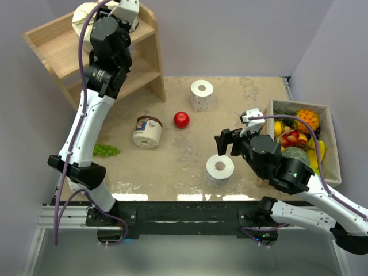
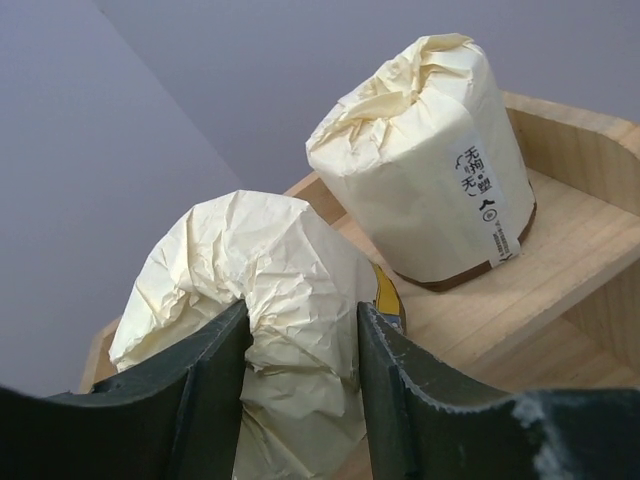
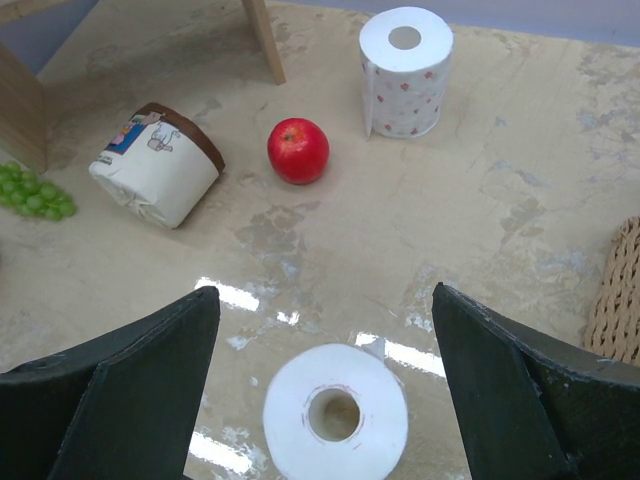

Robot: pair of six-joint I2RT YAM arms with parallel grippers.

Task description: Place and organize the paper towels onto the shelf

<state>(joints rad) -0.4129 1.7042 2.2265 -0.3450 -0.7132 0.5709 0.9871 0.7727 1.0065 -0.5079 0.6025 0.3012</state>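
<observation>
Left wrist view: the left hand (image 2: 300, 322) clasps a cream-wrapped roll (image 2: 255, 250) on the shelf (image 2: 565, 255); the right hand (image 3: 325, 300) hangs released.

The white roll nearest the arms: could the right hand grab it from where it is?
No. The right hand hangs open well above that roll, pointing nearly level, though nothing lies between them. The apple sits well away.

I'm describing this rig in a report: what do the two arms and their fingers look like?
The left arm and right arm both have white links joined by black joint housings, with a purplish cable looped along each. The left fingers and right fingers are dark, blunt wedges.
</observation>
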